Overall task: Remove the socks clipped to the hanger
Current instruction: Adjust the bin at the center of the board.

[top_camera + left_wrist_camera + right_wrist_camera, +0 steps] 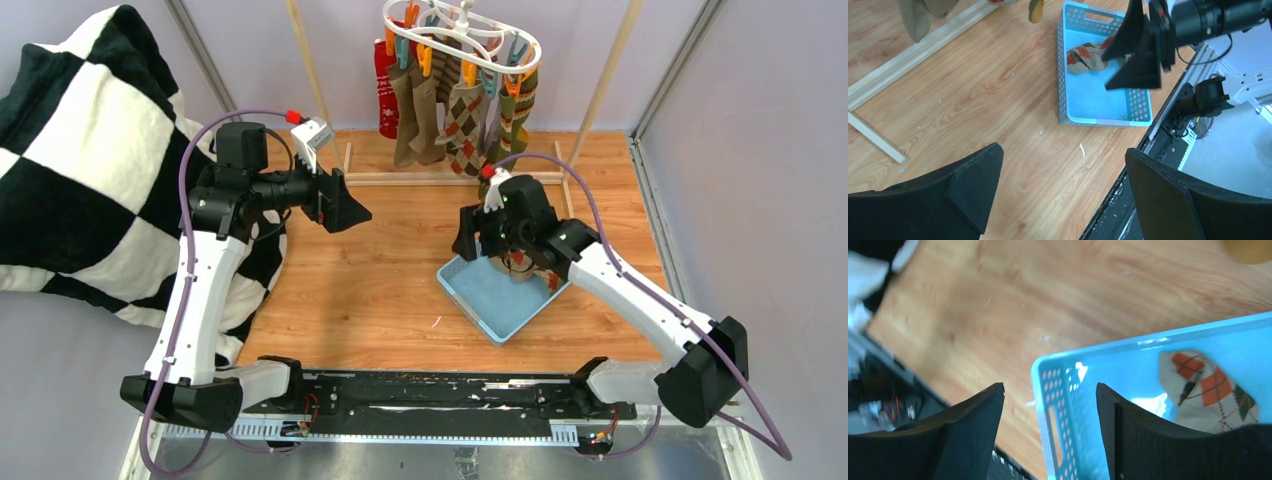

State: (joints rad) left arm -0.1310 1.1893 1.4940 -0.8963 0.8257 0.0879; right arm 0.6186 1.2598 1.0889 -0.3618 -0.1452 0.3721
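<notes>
The white oval hanger (465,35) hangs at the back with orange and teal pins. Clipped to it are a red snowflake sock (385,95), taupe-brown socks (410,125), an argyle sock (462,125) and an olive green sock (523,100). One argyle sock (1208,395) lies in the blue basket (490,295), also seen from the left wrist (1085,56). My right gripper (1050,405) is open and empty above the basket's perforated rim (1058,375). My left gripper (1063,190) is open and empty, held high over the wooden floor left of the basket (1098,107).
A black-and-white checkered blanket (90,170) drapes over the left side, behind the left arm. The wooden rack's base rails (400,178) lie under the hanging socks. A black rail (430,395) runs along the near edge. Grey walls enclose both sides.
</notes>
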